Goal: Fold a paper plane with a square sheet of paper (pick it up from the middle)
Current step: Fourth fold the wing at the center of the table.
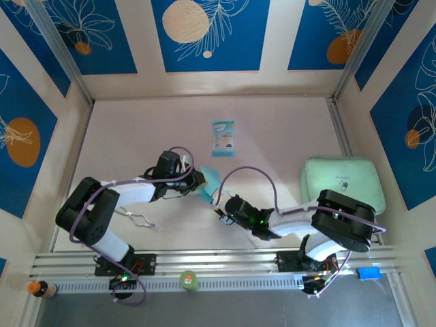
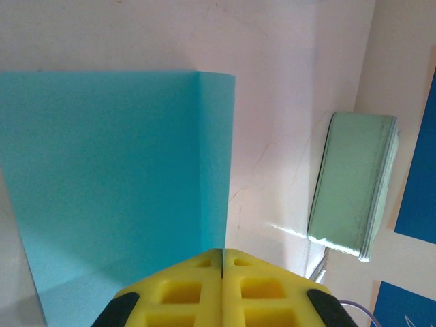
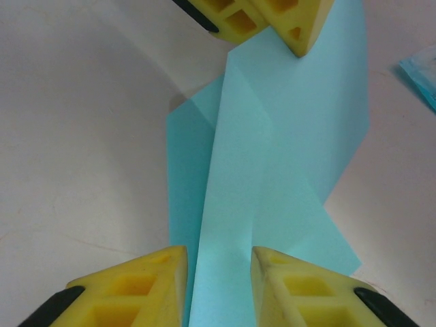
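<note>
Right end effector [image 3: 218, 257] has its jaws spread, straddling the square sheet of paper [image 3: 286, 150] mid-worktop. Beyond it, the left end effector [image 2: 222, 255] pinches the far edge. Looks light and floppy – I'd grip along the crease.

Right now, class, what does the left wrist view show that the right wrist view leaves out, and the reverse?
Left wrist view: the pale green pad beside a blue wall panel. Right wrist view: the right end effector, fingers apart astride the square sheet of paper, and a corner of the printed packet. Shared: that creased sheet, the left end effector shut on its edge, and the pale table.
</note>
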Motion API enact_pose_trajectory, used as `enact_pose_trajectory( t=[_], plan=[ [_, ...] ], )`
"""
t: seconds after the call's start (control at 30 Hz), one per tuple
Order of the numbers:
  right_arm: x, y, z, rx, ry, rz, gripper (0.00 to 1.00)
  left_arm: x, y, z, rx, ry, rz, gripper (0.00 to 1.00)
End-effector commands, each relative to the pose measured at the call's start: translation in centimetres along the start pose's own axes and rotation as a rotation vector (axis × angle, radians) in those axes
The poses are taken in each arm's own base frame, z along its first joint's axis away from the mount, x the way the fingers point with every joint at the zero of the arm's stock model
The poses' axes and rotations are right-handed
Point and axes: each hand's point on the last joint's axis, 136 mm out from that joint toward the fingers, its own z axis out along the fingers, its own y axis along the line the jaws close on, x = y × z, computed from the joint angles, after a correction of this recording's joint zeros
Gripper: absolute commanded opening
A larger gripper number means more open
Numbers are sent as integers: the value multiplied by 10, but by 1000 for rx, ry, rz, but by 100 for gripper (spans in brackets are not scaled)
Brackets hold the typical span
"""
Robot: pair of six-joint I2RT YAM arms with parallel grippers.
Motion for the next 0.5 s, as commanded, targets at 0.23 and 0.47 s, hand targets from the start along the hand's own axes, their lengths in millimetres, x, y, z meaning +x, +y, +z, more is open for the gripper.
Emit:
enact_pose_trajectory(
  t=[0.23,0.47],
  plan=[
    [-11,0,7,30,-5,24,29,1,-13,-6,19,-2,23,7],
    [-4,-3,8,54,10,26,33,1,-12,-6,16,-4,18,7]
  ],
)
